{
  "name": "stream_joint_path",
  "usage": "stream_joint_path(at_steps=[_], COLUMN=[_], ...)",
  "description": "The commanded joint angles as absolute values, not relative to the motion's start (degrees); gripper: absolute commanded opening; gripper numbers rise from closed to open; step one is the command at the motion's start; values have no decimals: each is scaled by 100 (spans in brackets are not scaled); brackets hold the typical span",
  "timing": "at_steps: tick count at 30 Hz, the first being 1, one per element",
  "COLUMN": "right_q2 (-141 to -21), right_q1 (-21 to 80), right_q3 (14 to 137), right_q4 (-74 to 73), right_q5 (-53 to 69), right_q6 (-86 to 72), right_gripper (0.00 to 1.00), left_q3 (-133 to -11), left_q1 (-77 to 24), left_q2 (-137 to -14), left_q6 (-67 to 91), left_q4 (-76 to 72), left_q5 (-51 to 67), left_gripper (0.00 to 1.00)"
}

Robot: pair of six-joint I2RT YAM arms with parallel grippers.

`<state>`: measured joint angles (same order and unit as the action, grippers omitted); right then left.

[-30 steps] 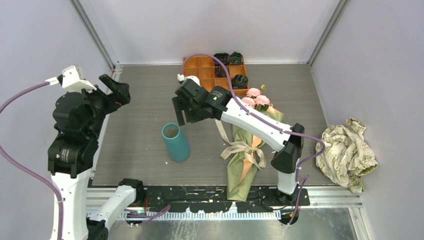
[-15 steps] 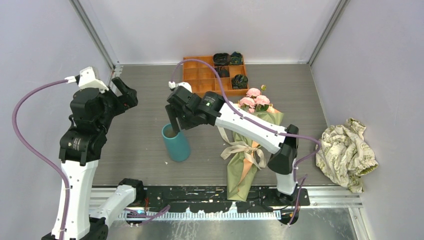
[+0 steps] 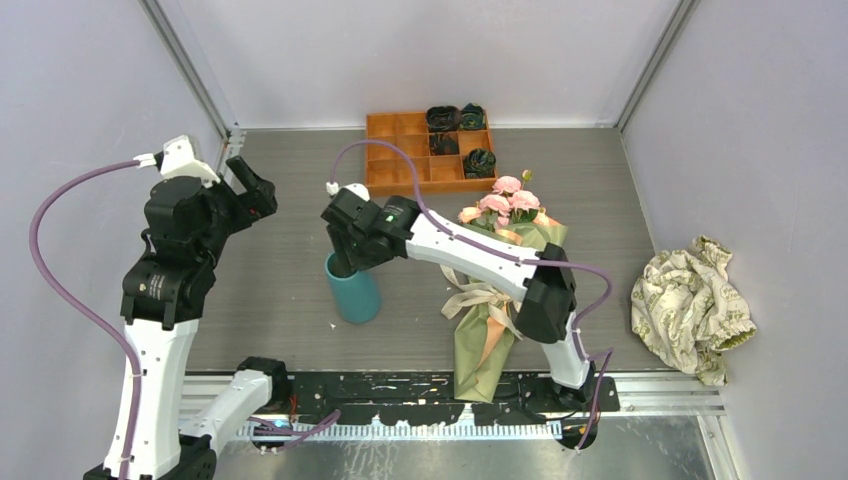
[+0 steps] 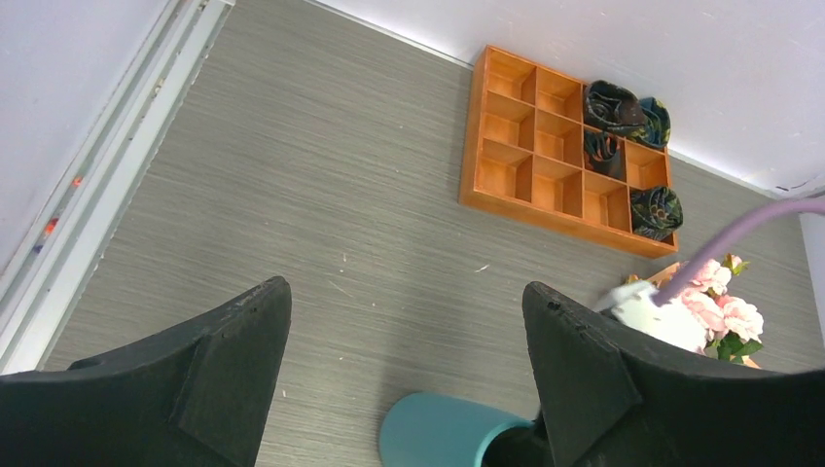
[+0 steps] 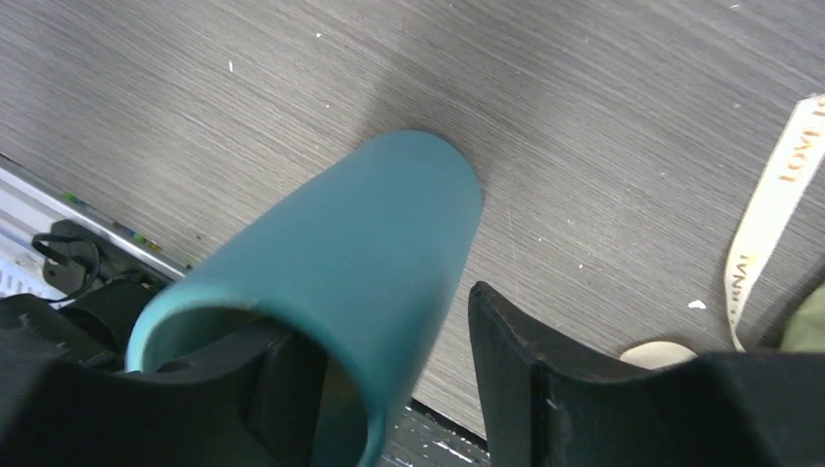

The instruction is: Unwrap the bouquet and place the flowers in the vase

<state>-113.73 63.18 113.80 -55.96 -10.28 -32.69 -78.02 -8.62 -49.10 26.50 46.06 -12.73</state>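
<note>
The right gripper, spread astride the teal vase wall and apparently not yet pinching it, should close gently and squarely so the vase stays upright.

vase looked smooth, matt; tray was orange wood; table grey, fine-grained; bouquet wrap matt paper.
</note>
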Motion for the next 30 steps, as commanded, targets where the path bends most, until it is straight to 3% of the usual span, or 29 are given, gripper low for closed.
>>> stream_joint_path(at_steps=[1, 6, 11, 30], right_q2=[-11721, -11928, -11919, -12101], right_q1=[6338, 6345, 6344, 5345], right_q3=[11382, 11382, 11469, 12708], right_q4=[-5486, -5454, -5497, -6192], right_q5=[-769, -759, -1131, -2683], right_q6=[-3317, -3340, -3270, -2629], right_gripper=[53, 24, 1, 1], left_q3=[-7800, -7785, -7726, -7631], left_q1=[-853, -855, -854, -855], left_q2=[-4813, -4765, -4760, -4827], left_q6=[2545, 2489, 2465, 2532], left_q4=[4469, 4484, 4461, 4364], left_q5=[-1365, -1438, -1446, -1323], left_gripper=[88, 88, 88, 88])
